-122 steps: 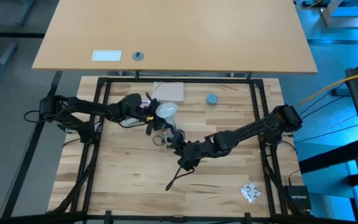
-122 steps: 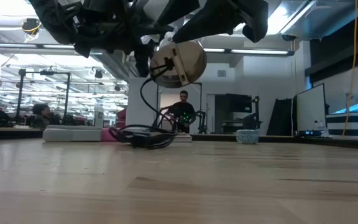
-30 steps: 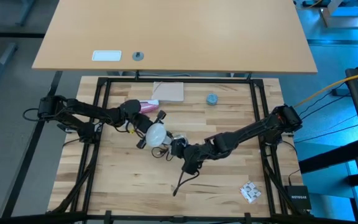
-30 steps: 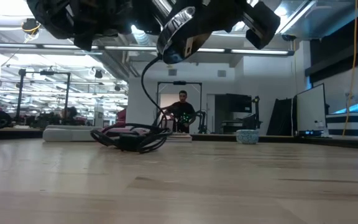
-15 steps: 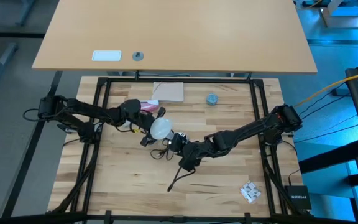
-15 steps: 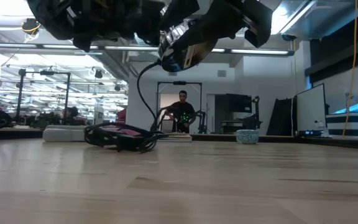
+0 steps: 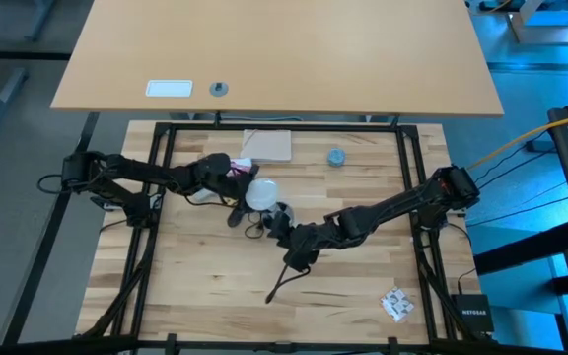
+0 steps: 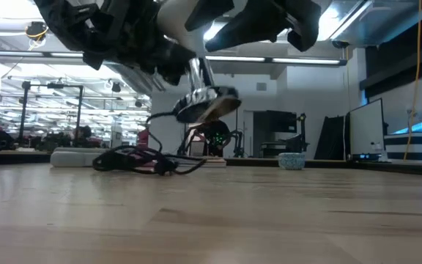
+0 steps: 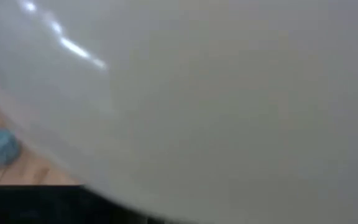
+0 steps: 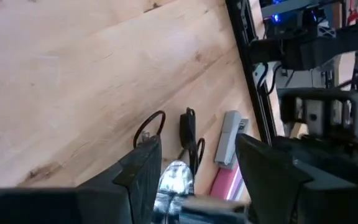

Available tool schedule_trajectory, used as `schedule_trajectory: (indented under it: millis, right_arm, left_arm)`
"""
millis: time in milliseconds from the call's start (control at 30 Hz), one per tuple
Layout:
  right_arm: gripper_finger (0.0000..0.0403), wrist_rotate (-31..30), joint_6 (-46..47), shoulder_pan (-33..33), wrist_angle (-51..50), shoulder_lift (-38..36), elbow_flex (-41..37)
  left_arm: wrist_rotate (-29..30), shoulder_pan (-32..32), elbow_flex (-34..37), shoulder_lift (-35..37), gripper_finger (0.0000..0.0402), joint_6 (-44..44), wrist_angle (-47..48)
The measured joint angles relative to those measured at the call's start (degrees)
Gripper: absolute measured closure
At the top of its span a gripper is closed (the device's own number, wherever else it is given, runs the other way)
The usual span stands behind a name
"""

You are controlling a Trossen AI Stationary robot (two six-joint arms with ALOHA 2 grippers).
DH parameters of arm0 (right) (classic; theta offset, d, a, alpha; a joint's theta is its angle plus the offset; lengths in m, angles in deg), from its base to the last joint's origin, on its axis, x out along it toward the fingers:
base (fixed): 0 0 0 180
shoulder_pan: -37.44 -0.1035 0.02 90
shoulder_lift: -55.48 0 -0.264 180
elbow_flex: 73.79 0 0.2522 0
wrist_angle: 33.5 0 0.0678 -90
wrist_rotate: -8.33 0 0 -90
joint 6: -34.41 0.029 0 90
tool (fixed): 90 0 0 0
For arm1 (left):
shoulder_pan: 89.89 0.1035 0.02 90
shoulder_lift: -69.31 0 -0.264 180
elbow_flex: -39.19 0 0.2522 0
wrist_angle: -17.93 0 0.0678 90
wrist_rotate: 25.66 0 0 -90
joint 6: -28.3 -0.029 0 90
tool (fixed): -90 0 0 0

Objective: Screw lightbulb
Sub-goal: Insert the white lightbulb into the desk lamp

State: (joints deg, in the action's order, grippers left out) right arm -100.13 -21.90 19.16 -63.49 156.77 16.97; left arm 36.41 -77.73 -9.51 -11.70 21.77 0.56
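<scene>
Above the pale wooden table (image 7: 195, 276), near its middle, the white frosted lightbulb (image 7: 260, 193) is clamped by the left gripper (image 7: 245, 197), while the silvery corded socket (image 8: 205, 100) sits between the right gripper's (image 7: 282, 225) parted fingers (image 10: 143, 171).

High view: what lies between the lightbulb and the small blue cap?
Nothing: in the high view only the bare table shows between the lightbulb and the blue cap.

White lightbulb (image 7: 261, 193), silvery socket (image 8: 205, 100)
</scene>
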Motion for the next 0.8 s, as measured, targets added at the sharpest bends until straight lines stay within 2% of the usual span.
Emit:
schedule_trajectory:
  millis: [167, 300, 600, 800]
  right_arm:
    - [0.0191, -0.16, 6.79, -0.02, -1.71, 0.0, 0.0]
    - [0.0191, -2.44, 14.37, -0.02, -7.73, 0.0, 0.0]
    - [0.0191, -5.05, 33.38, -0.02, -32.42, 0.09, -0.02]
    - [0.0191, -6.22, 38.02, -0.02, -39.95, 0.11, -0.13]
  left_arm:
    - [1.27, -0.11, 0.0, 0.0, 0.0249, 0.45, 0.92]
    - [1.94, -0.55, 0.0, 0.0, 0.0249, 1.86, 0.73]
    - [12.61, -4.4, -0.04, -2.38, 0.0249, 3.36, -0.42]
    - [17.3, -7.71, -0.09, -8.13, 0.0249, 4.67, -8.99]
